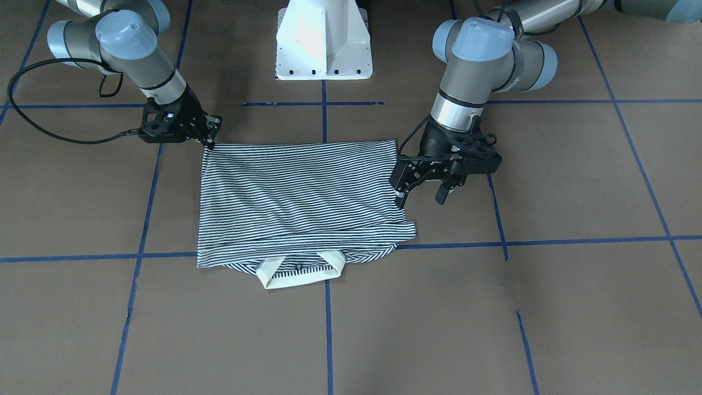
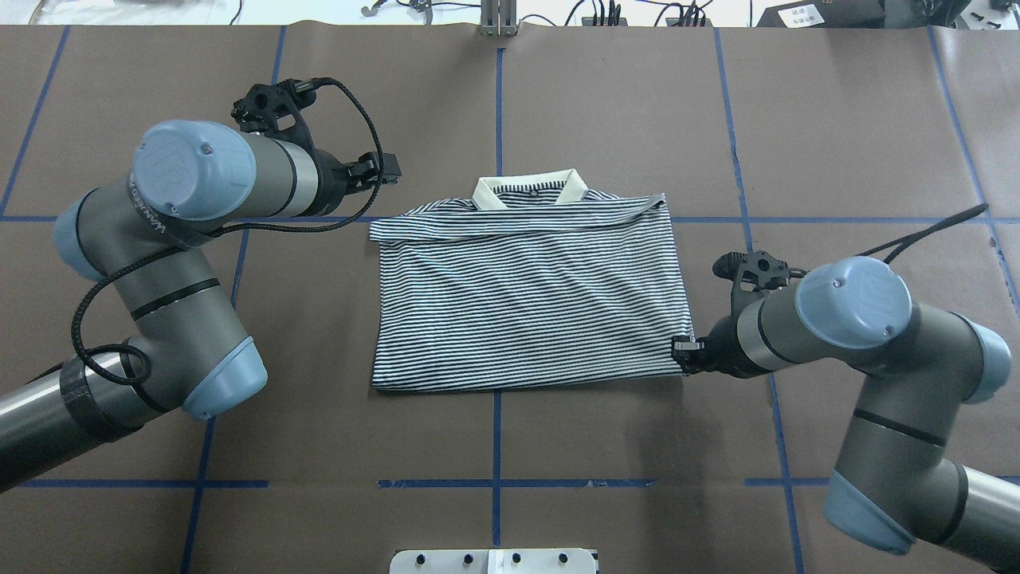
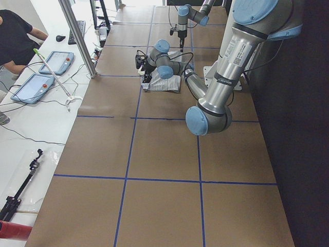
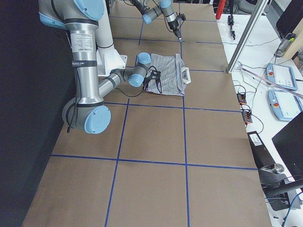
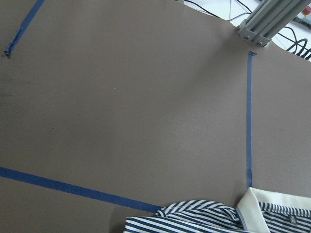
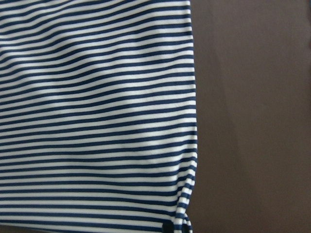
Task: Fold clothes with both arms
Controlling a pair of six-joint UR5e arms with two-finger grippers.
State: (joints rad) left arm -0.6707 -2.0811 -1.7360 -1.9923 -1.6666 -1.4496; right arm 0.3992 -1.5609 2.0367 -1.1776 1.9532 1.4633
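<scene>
A matte brown worktop (image 1: pixel 576 307) spreads wide, marked into large squares by strips of blue tape (image 1: pixel 329 329). Along its far edge runs a white side bench (image 3: pixel 31 121) carrying two flat grey-framed tablets (image 3: pixel 32 87), with a slanted aluminium post (image 3: pixel 77 38) rising where bench meets worktop. Opposite, a black backdrop (image 3: pixel 303 154) closes the space. The light is even, with soft shadows.

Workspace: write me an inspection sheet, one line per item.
Surface: brown table with blue tape lines.
Job's things: striped shirt folded and flat, collar showing at one edge.
Clutter: nothing seen.
Grippers: right gripper shut on a shirt corner; left gripper open, off the shirt.
Cables: black cable trails from the right arm, clear of the shirt.
Surroundings: tablets on a side bench; a person beside it.
</scene>
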